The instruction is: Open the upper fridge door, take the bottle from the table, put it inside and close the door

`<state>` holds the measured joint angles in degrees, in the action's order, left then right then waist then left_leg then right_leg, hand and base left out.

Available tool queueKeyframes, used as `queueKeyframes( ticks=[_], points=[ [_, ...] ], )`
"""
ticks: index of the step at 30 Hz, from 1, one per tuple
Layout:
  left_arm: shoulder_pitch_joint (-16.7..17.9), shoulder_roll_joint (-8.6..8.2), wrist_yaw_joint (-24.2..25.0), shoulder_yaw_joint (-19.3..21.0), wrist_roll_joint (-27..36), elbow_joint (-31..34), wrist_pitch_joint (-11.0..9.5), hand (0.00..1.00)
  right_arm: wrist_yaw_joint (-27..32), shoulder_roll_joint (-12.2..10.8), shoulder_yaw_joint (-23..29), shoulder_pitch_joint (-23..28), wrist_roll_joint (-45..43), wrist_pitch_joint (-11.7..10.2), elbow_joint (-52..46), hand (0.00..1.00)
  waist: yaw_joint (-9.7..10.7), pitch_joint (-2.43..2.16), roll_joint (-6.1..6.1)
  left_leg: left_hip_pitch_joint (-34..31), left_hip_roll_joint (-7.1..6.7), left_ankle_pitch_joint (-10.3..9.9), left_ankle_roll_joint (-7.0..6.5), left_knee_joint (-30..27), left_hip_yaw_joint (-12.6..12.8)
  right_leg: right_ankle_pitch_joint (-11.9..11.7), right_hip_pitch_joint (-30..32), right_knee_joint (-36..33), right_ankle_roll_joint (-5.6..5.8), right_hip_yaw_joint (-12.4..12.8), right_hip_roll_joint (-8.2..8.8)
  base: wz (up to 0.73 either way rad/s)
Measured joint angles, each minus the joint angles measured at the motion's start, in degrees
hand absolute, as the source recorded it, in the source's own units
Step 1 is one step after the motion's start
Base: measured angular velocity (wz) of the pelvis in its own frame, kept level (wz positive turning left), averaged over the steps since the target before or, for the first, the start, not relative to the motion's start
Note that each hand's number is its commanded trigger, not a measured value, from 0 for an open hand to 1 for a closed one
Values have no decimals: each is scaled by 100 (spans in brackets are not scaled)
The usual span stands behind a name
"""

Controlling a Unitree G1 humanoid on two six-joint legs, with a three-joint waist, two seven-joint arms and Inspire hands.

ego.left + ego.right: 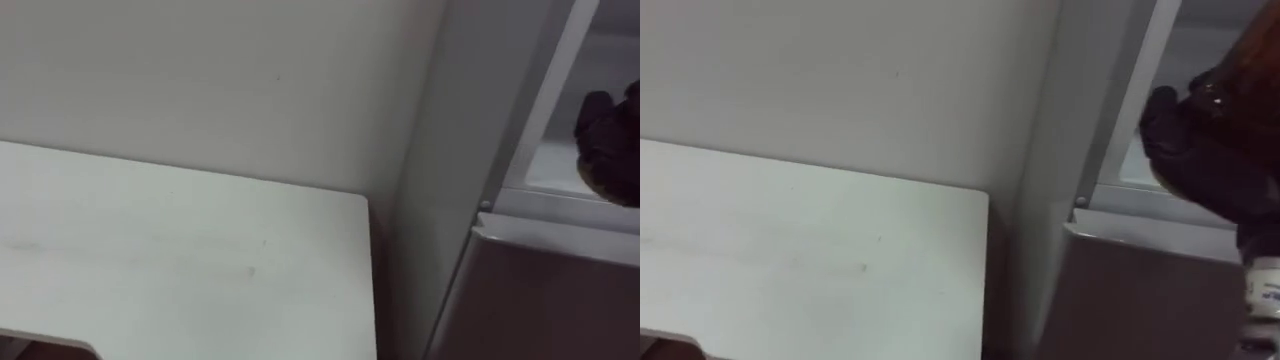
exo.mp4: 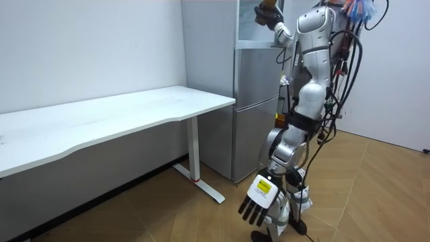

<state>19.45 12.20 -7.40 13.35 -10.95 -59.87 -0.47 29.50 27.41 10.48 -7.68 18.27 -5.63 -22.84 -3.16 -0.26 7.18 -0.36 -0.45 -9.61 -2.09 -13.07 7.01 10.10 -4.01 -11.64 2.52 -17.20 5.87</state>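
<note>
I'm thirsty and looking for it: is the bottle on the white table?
No, the right hand holds the brown bottle up at the open upper fridge, not on the table.

The robot stands facing the fridge [image 2: 255, 114]. Its right hand [image 2: 270, 16] grips the bottle [image 2: 264, 6] at the fridge's upper compartment. Its left hand [image 2: 256, 202] hangs straight-fingered near the fridge's foot.

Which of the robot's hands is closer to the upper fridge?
Right. Its right hand is up inside the upper fridge, gripping the brown bottle; its left hand hangs open down by its legs, well below it.
</note>
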Motion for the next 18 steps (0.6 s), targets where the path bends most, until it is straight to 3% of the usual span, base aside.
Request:
queueKeyframes(
  ticks=[5,8,14,18],
  points=[
    [17,-3,0,0,17,-61,0,0,193,0,141,116,-28,-2,-47,100,79,8,24,120,15,-13,22,96,89,4,-43,5,-7,121,-30,-10],
    [23,-3,0,-1,15,-99,0,0,205,0,224,244,150,-2,-44,100,138,48,41,175,18,-25,31,99,89,4,-71,15,-7,131,-32,-3],
    [41,-33,-114,2,12,-114,-40,0,94,0,563,573,203,-2,-47,100,180,32,14,222,78,-54,48,134,181,3,-63,4,-8,139,-41,-7],
    [44,-65,-124,8,10,-187,-97,0,24,0,667,581,205,-2,-47,100,249,-7,-116,311,99,-60,55,182,243,2,-83,-12,-10,156,-43,-10]
  ],
)
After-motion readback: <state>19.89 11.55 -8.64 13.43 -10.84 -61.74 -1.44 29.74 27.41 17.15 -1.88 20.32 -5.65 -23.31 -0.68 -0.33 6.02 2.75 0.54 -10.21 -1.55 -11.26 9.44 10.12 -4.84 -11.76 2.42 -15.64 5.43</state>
